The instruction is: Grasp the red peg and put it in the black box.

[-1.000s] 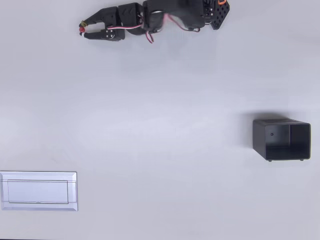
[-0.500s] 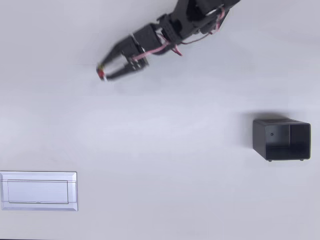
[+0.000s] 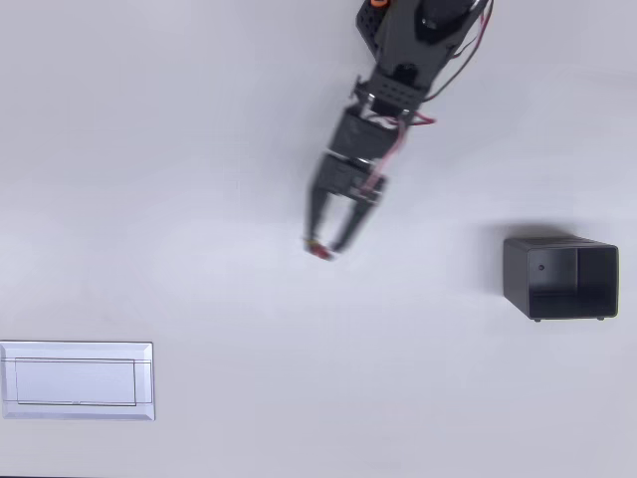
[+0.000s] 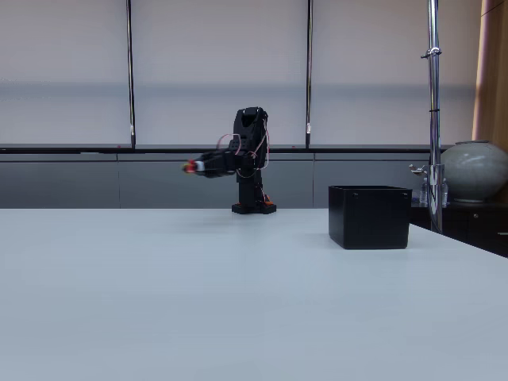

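Observation:
My black gripper [image 3: 321, 246] points down the overhead picture, its fingers closed on the tiny red peg [image 3: 319, 251] at their tips. In the fixed view the gripper [image 4: 193, 167] hangs well above the table with the red peg [image 4: 189, 167] at its tip, left of the arm's base. The black box [image 3: 559, 278] stands on the table far to the right of the gripper in the overhead view, its hollow inside showing. In the fixed view the black box [image 4: 369, 216] sits right of the arm and nearer the camera.
A flat white tray [image 3: 78, 380] lies at the lower left of the overhead view. The arm's base [image 4: 254, 207] stands at the table's far edge. A pale table surface [image 3: 299, 349] stretches between gripper, tray and box.
The arm has swung from the upper left toward the middle of the overhead view, carrying the red peg in its fingertips closer to the black box. Box and tray have not moved.

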Controlling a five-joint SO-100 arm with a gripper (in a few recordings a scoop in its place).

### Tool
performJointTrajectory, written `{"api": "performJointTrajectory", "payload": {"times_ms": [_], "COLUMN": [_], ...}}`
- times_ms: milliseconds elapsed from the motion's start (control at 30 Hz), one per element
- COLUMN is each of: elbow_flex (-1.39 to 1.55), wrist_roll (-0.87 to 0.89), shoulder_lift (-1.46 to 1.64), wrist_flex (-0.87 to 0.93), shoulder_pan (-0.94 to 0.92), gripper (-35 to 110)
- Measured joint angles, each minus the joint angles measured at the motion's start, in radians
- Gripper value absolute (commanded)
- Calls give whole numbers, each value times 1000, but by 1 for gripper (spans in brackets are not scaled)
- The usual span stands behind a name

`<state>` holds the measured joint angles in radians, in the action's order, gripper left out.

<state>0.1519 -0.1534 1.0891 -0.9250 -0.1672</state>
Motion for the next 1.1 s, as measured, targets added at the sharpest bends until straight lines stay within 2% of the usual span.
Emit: {"api": "performJointTrajectory", "payload": {"times_ms": [267,467,933,1100], "elbow_flex": [23,118,413,495], "wrist_roll": [41,51,95,97], "shoulder_lift": [31,156,502,546], "wrist_flex": [-9,-57,-138,-141], "shoulder_pan": [313,480,729,755], "gripper": [0,0,0,0]}}
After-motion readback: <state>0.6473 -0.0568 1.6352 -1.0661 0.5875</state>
